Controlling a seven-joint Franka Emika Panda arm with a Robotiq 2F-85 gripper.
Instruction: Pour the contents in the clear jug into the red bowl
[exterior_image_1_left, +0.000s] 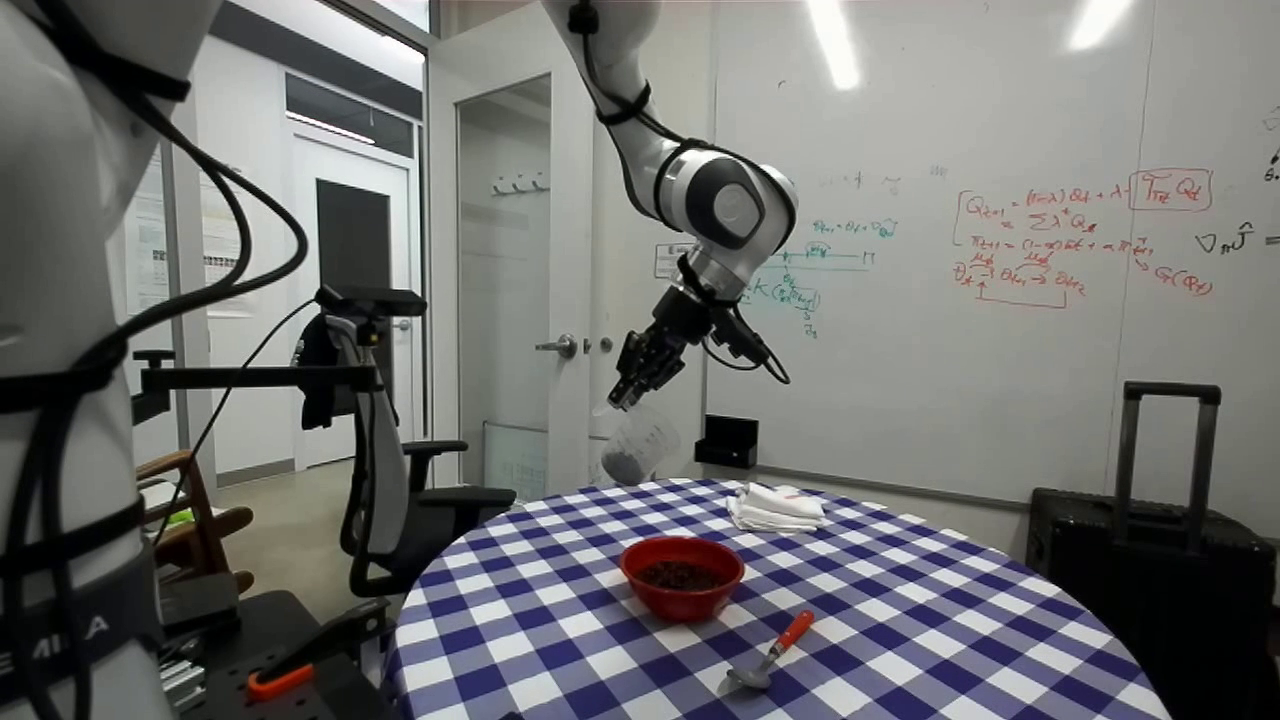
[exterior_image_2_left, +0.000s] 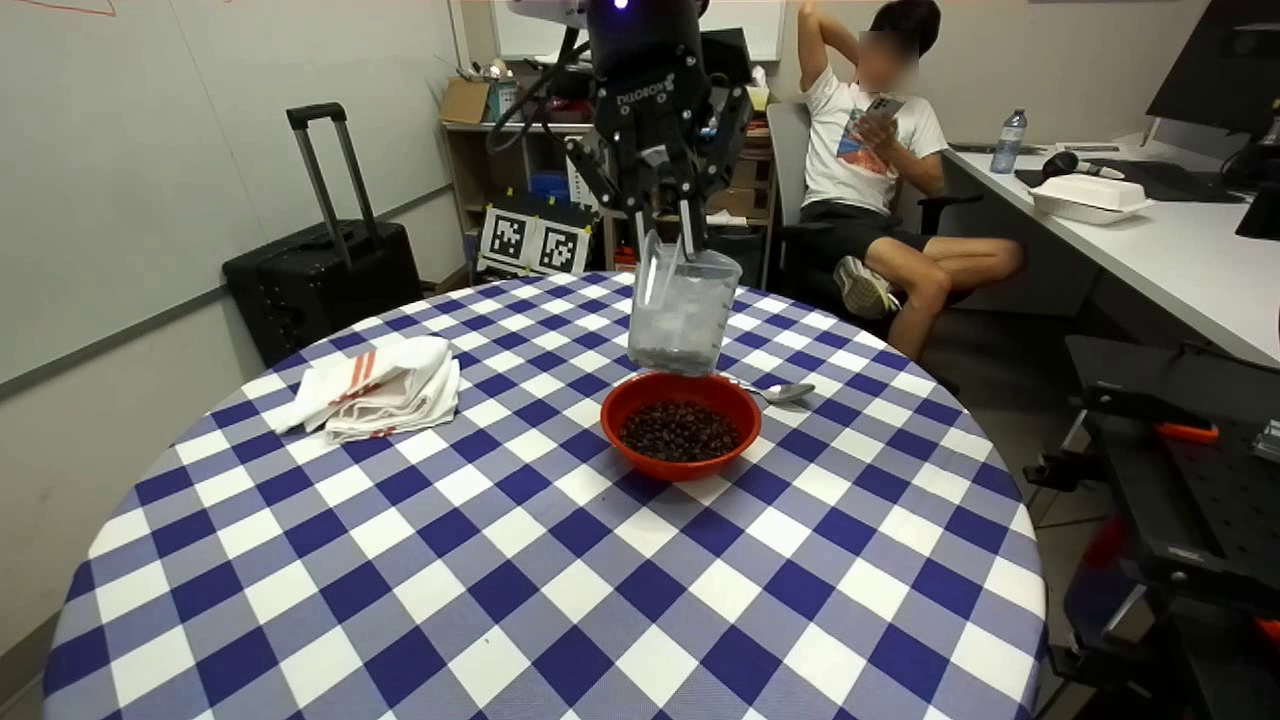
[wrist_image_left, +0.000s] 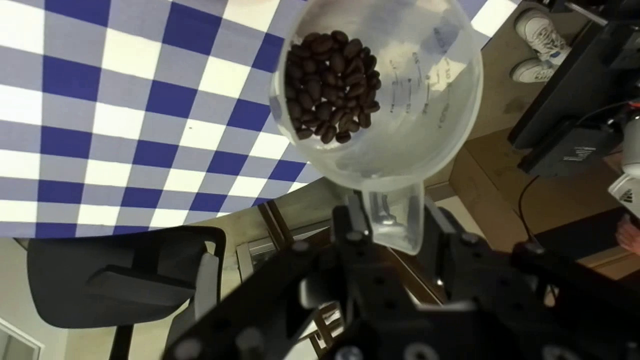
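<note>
My gripper (exterior_image_1_left: 625, 395) is shut on the handle of the clear jug (exterior_image_1_left: 645, 445) and holds it in the air. In the wrist view the fingers (wrist_image_left: 395, 207) flank the handle, and the jug (wrist_image_left: 420, 130) is tilted, with dark beans (wrist_image_left: 330, 85) gathered at one side of its bottom. The red bowl (exterior_image_1_left: 683, 606) stands on the table and holds dark beans too. The jug shows above and left of the bowl in one exterior view. In the other exterior view the jug (exterior_image_2_left: 685, 305) appears straight above the bowl's far rim, and the bowl (exterior_image_2_left: 680, 470) is below it.
A spoon with a red handle (exterior_image_1_left: 796, 630) lies beside the bowl. A folded white towel (exterior_image_1_left: 775, 508) lies on the checked tablecloth (exterior_image_1_left: 560, 640); it also shows in an exterior view (exterior_image_2_left: 375, 390). A person (exterior_image_2_left: 870, 150) sits beyond the table. An office chair (wrist_image_left: 120, 280) stands by it.
</note>
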